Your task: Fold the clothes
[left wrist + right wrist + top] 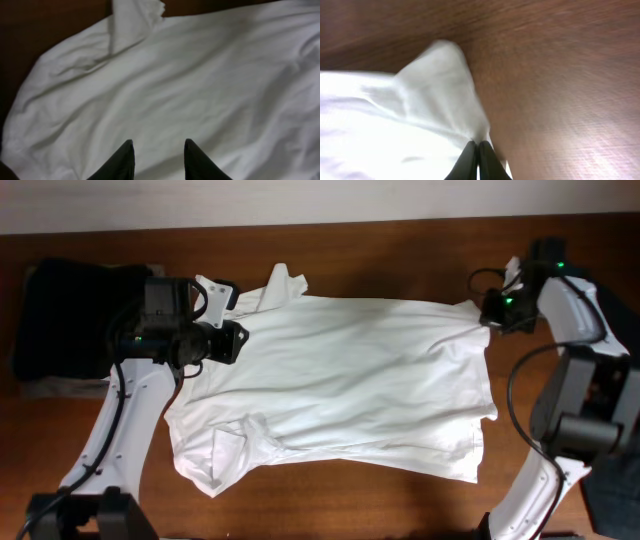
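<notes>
Our white T-shirt (340,380) lies spread across the middle of the overhead frame. The right gripper (478,146) is clamped on its corner at upper right, likely to hold the cloth taut. The left gripper (159,147) hangs over the shirt at upper left, fingers apart, ready to pinch. Beneath is a brown wooden table (400,240); dark garments (70,320) sit upper left, a pale wall (300,200) along the top
</notes>
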### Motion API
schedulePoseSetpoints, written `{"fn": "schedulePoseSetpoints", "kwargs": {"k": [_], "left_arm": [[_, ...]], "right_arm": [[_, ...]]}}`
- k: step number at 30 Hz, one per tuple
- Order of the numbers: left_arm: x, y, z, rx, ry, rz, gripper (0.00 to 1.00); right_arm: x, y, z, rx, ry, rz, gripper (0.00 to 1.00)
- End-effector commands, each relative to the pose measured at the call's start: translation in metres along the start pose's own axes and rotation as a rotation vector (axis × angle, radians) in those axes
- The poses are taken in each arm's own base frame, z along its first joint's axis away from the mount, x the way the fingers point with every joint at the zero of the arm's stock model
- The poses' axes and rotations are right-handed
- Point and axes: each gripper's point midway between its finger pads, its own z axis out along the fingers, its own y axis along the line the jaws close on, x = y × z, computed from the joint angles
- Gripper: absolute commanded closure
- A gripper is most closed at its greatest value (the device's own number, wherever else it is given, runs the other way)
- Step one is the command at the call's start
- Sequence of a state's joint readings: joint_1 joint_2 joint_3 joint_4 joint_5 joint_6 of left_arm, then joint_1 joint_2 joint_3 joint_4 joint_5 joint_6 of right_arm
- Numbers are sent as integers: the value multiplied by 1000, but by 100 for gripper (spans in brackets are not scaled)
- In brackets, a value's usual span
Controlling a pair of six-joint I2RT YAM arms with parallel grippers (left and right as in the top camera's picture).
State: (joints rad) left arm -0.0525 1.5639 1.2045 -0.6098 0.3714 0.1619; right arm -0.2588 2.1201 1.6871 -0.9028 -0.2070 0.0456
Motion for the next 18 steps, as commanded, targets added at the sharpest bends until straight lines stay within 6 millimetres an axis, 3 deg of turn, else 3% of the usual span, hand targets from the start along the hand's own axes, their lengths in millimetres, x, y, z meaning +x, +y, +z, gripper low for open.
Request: {"fn": "schedulePoseSetpoints", "kwargs": {"k": [1, 3, 4, 5, 9, 10, 14, 18], "left_arm": [[1, 6, 20, -2, 22, 11, 58], [8, 11, 32, -16, 51, 9, 50], [8, 14, 39, -15, 49, 19, 41], [5, 15, 43, -17, 38, 23, 36], [-13, 12, 58, -12, -16, 62, 28], [-13, 12, 63, -9, -19, 67, 27], [-35, 9, 106, 11, -50, 100, 27], [-77, 36, 142, -40, -24, 128, 27]], "right_arm": [[-6, 0, -36, 37, -39, -8, 96], [3, -9, -36, 79, -5, 1, 95], [0, -8, -36, 80, -14, -8, 49], [-2, -9, -36, 88, -23, -11, 40], [-26, -9, -38, 72, -118, -20, 38], [-29, 0, -38, 23, -130, -28, 45], [-24, 21, -35, -42, -112, -52, 46], [-10, 25, -33, -42, -53, -48, 46]]}}
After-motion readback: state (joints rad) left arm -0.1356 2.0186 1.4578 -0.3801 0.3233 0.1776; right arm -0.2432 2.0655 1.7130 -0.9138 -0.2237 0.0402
